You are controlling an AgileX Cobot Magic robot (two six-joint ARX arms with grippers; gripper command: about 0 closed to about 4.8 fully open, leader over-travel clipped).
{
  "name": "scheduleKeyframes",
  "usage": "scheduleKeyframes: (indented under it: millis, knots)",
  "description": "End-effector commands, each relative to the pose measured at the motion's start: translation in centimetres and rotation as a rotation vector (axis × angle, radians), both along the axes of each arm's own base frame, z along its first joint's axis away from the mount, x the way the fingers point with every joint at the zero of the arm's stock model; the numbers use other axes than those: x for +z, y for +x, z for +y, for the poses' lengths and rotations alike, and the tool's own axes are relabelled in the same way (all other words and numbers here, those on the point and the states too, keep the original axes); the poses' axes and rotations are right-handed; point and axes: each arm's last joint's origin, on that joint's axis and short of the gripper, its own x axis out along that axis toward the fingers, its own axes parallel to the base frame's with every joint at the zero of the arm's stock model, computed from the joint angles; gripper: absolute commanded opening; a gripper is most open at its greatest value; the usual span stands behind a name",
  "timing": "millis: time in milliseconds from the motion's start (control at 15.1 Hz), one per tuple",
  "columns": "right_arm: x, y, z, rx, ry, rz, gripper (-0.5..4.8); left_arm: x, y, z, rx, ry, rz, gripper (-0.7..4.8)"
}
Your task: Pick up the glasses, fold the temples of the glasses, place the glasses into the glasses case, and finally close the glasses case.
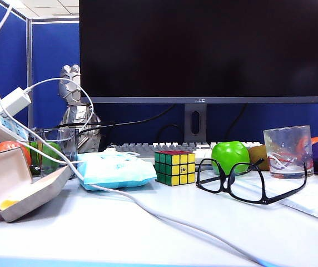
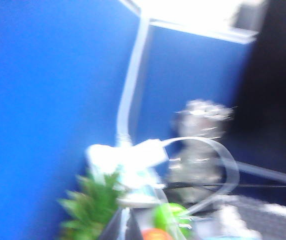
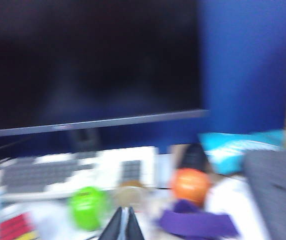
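Note:
The glasses (image 1: 229,179), black and thick-rimmed, rest on the white desk right of centre in the exterior view. Both temples (image 1: 305,175) are spread open. At the left edge the grey-beige glasses case (image 1: 34,197) lies open, its lid (image 1: 0,172) raised and a yellow cloth (image 1: 6,204) inside. Neither arm shows in the exterior view. In the blurred left wrist view my left gripper (image 2: 125,227) is shut and empty, facing the blue partition. My right gripper (image 3: 125,225) is shut and empty, facing the monitor. Neither wrist view shows the glasses or case.
A white cable (image 1: 164,217) crosses the desk from a power strip (image 1: 0,119). A light-blue tissue pack (image 1: 114,169), Rubik's cube (image 1: 174,167), green apple (image 1: 230,156) and clear cup (image 1: 288,150) stand before the keyboard (image 1: 142,148) and monitor (image 1: 200,50).

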Motion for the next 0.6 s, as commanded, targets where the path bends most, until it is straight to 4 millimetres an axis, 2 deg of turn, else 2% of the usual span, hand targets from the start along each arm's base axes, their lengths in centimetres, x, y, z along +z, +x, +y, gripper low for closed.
scheduleKeyframes:
  millis: [66,331,464,596]
  knots:
    - [3.7,1.8,0.6,0.15,-0.009,0.052,-0.06,3.9,2.0,0.0,0.034,0.014,0.084,-0.04]
    - [7.1,5.8,1.7,0.407,-0.04,0.171,-0.06,8.7,5.7,-0.8,-0.2,0.032,0.163,-0.04]
    - [7.9,7.9,2.1,0.478,-0.022,0.297,-0.06,10.0,6.8,-1.2,-0.324,-0.004,0.214,-0.04]
    - [8.4,9.9,2.4,0.517,-0.009,0.399,-0.06,10.4,7.1,-1.4,-0.402,-0.016,0.213,-0.04]
